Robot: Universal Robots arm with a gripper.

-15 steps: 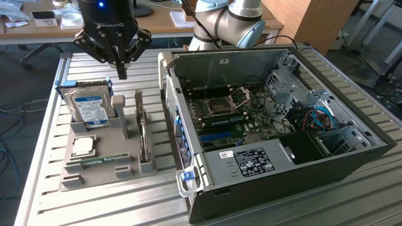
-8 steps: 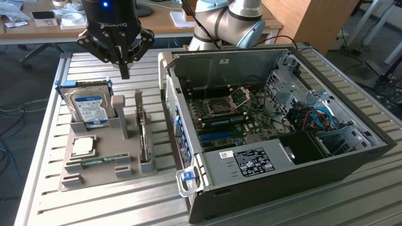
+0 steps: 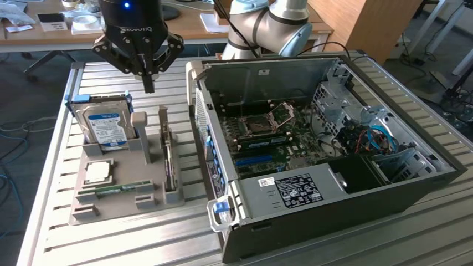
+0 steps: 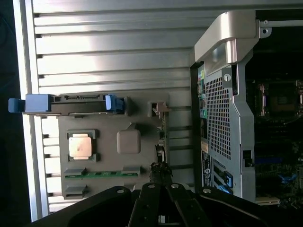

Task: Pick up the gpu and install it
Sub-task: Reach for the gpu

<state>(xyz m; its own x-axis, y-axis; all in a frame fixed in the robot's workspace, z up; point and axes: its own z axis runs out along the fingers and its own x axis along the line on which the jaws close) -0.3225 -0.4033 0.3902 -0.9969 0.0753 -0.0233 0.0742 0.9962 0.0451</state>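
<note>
On grey tray [image 3: 111, 206], slatted table [image 3: 133, 244]: hard drive [image 3: 103, 124], processor [image 3: 98, 172], memory stick [image 3: 114, 190]; gpu [image 3: 169, 166] edge-on (slotted upright) along tray's edge beside computer case [image 3: 296, 227]. Gripper [image 3: 148, 87] above tray, closed, holding nothing

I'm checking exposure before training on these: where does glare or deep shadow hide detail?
Wrist view: the slatted table glares nearly white, and inside the computer case the motherboard sinks almost to black; the gpu reads as a dark strip. Exterior view: light is more even, the motherboard's sockets are plain, only the table's slats shine.
</note>
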